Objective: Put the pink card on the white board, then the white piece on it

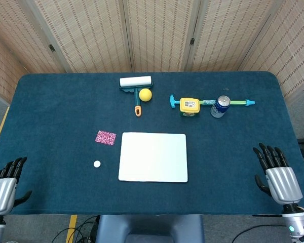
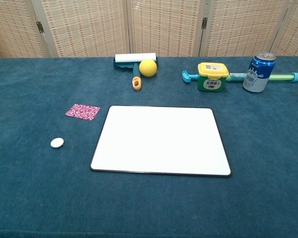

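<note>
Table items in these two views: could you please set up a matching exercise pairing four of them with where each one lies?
Things:
1. pink card
2. white piece
3. yellow ball
4. blue can

Places:
A. far right, standing in front of the long green-and-blue tube
B. just off the white board's far left corner
C. beside the lint roller's handle at the far edge
D. alone on the cloth, nearer than the card, left of the board

Pairs: 1-B, 2-D, 3-C, 4-A
</note>
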Controlling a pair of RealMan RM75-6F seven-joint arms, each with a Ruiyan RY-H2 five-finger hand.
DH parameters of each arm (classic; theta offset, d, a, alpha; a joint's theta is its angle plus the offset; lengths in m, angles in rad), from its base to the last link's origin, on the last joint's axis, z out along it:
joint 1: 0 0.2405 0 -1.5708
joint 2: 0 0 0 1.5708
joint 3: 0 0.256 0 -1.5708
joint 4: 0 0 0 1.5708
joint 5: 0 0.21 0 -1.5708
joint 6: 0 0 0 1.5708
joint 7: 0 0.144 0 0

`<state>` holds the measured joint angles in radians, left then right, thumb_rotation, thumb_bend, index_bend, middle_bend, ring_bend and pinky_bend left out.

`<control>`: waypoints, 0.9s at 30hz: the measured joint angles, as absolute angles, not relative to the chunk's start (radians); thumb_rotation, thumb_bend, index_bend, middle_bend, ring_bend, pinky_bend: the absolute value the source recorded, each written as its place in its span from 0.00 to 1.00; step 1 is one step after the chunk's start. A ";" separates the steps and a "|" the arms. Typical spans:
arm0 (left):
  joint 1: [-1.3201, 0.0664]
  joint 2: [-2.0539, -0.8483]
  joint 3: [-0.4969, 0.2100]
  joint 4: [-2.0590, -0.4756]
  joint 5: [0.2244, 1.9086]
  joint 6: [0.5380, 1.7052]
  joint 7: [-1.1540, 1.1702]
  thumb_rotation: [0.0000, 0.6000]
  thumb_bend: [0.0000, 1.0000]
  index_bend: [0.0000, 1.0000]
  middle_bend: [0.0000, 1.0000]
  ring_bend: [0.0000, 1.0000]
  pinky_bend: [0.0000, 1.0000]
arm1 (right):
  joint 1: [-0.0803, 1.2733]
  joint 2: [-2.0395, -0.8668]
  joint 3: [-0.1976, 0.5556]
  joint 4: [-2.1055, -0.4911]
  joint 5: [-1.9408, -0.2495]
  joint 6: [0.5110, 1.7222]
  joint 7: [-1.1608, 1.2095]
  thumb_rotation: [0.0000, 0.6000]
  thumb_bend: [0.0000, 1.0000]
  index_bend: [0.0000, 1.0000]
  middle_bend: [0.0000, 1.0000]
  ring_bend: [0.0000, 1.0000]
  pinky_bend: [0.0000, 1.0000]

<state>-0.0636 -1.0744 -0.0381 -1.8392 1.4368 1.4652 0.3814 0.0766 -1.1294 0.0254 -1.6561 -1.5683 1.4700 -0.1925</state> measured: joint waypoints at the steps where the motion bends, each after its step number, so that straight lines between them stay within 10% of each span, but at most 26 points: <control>1: -0.077 -1.065 -0.045 -1.845 1.436 1.449 0.379 1.00 0.26 0.21 0.78 0.68 0.75 | 0.077 -1.129 0.026 -1.656 -1.566 1.469 -0.191 1.00 0.32 0.00 0.00 0.00 0.00; 6: -0.176 -1.018 -0.096 -1.862 1.401 1.309 0.328 1.00 0.26 0.26 1.00 0.99 1.00 | 0.079 -1.125 0.032 -1.658 -1.556 1.468 -0.183 1.00 0.32 0.00 0.00 0.00 0.00; 27: -0.644 -1.158 -0.231 -1.645 1.011 0.779 0.313 1.00 0.26 0.28 1.00 1.00 1.00 | 0.081 -1.104 0.049 -1.656 -1.522 1.465 -0.132 1.00 0.32 0.00 0.00 0.00 0.00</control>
